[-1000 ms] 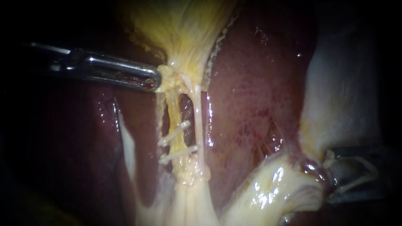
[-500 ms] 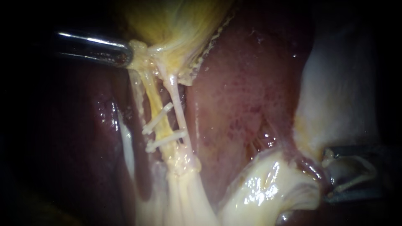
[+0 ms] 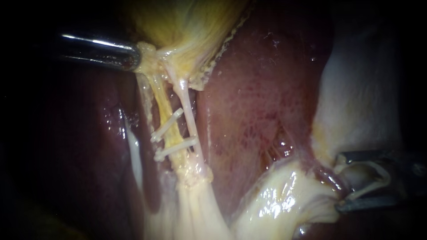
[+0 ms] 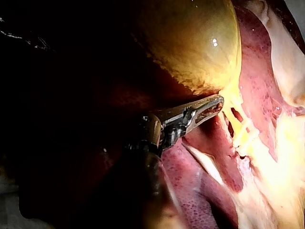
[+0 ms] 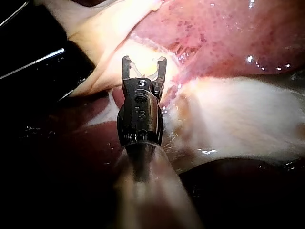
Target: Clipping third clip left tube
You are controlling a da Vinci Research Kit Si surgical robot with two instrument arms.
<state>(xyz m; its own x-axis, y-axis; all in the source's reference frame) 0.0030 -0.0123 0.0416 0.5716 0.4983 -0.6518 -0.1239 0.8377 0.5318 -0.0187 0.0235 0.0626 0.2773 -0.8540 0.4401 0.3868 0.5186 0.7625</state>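
Two clips [image 3: 175, 150] already sit across the left tube [image 3: 162, 100], which now runs taut and aslant: the left instrument [image 3: 133, 58], jaws clamped on the gallbladder neck [image 3: 149, 55], has drawn it up and aside and holds there, baring tube above the clips; the right instrument [image 3: 342, 181] has edged slightly nearer over the liver [image 3: 258, 102], jaws wide apart, gripping no tissue, still well apart from the tube

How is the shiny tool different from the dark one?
The left instrument looks shiny silver; the right instrument looks dark. The left instrument's jaws are shut on yellow tissue below the gallbladder; the right instrument's jaws are open. The left one is near the tubes, the right one well away. Both are thin with two jaws.
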